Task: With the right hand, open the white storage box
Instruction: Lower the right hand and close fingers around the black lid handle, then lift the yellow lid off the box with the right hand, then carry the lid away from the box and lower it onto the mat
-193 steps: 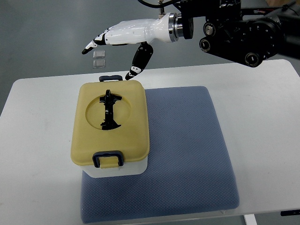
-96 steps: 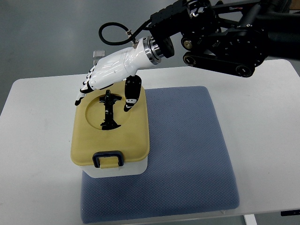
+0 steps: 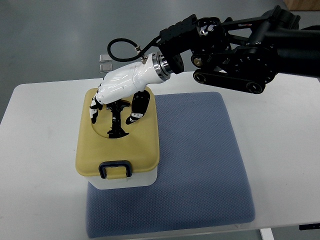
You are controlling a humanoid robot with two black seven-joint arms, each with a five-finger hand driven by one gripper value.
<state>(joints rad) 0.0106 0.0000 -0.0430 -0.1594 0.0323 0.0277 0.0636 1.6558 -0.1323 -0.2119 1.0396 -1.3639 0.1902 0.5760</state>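
The storage box has a white body (image 3: pixel 131 180) and a tan-yellow lid (image 3: pixel 142 145). It stands on the left part of a blue-grey mat (image 3: pixel 200 165). A black handle (image 3: pixel 117 128) lies in the lid's round recess, and a dark blue latch (image 3: pixel 115 169) clips the front edge. My right hand (image 3: pixel 113 116), white with black fingertips, hangs just over the far half of the lid. Its fingers (image 3: pixel 93 111) point down to the left of the handle and its thumb (image 3: pixel 134 114) to the right. They straddle the handle with a wide gap and hold nothing. The back latch is hidden under the hand.
The mat lies on a white table (image 3: pixel 280 130). Two small clear squares (image 3: pixel 104 64) sit on the floor beyond the table's far edge. My black right forearm (image 3: pixel 235 50) reaches in over the table's far right side.
My right hand swung from beyond the table's far edge down and towards me onto the lid. Its fingers went from stretched out flat to pointing down around the handle. The box has not moved.
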